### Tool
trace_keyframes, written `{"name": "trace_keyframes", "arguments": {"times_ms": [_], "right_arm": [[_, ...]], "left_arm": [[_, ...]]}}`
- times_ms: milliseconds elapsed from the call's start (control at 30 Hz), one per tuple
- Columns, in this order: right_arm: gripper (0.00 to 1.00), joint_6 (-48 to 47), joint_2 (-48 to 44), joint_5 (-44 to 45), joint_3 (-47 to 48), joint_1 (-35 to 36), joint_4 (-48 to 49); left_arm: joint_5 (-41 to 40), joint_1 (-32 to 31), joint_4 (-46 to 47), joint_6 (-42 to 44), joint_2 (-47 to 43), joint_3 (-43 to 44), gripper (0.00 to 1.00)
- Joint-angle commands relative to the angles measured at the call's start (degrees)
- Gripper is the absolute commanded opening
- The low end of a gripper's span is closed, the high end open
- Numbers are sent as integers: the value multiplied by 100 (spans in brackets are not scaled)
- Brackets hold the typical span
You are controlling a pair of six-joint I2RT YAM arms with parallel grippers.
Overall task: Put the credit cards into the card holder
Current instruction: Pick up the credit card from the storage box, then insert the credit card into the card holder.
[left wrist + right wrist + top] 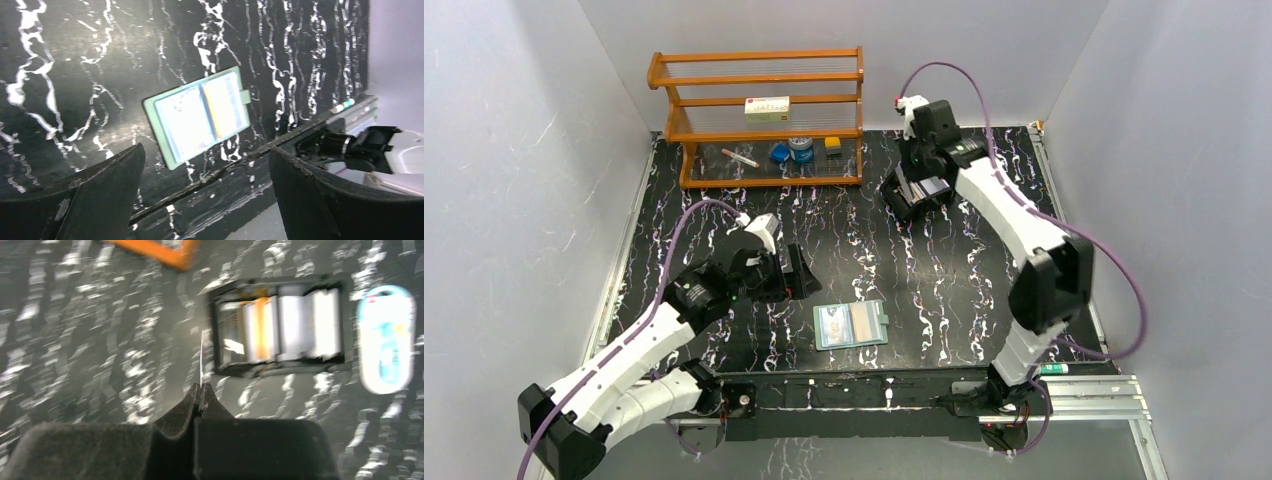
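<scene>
The card holder (851, 324) lies open and flat near the table's front edge; its teal rim and pale inner pockets also show in the left wrist view (200, 116). My left gripper (789, 275) hovers just left of it, jaws wide open and holding nothing (206, 150). At the back, my right gripper (921, 178) is over a black box (912, 197). Its jaws (201, 386) are shut on a thin credit card (201, 357) seen edge-on, standing up from the tips. More credit cards, an orange one (261, 327) and white ones (300, 325), stand in the black box (280, 367).
An orange wooden rack (764, 110) at the back left holds a small box, a pen and blue items. A blurred white-and-blue oval object (386, 337) lies beside the black box. A marker (1056, 368) rests on the rail at the front right. White walls enclose the table.
</scene>
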Motion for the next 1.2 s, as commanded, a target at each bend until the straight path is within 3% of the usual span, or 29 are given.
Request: {"name": "trace_keyframes", "arguments": {"times_ms": [0,267,467,533,833,900,967,1100,1167], "right_arm": [[0,1521,-1320,-2412,-1382,32,1172],[0,4049,-3230,-4463,-4187,85,4502],[0,6456,-3846,-5155,-5628,105,7300],[0,6877,-3952,-5158,-5957,156,7962],[0,7386,-4073,-5285,-6235,456,8440],[0,7349,-4087,-5289,-6253,488,8367],[0,7252,-4094,-5282,-6266,513,8176],[4,7078,-4096,-5248,-6312,543,7775],[11,6974,-4115,-5186,-6338,544,7509]], "left_arm": [[727,-11,527,-487,131,248,91],[1420,-4,2188,-1438,9,-19,81],[1391,-2,2854,-1652,25,100,62],[1400,-7,2856,-1640,153,209,55],[1791,0,3620,-1784,356,207,50],[1838,-1,3701,-1821,361,183,41],[1866,-2,3774,-1830,333,147,24],[1867,-6,3744,-1826,307,86,0],[1824,-2,3543,-1768,309,103,0]]}}
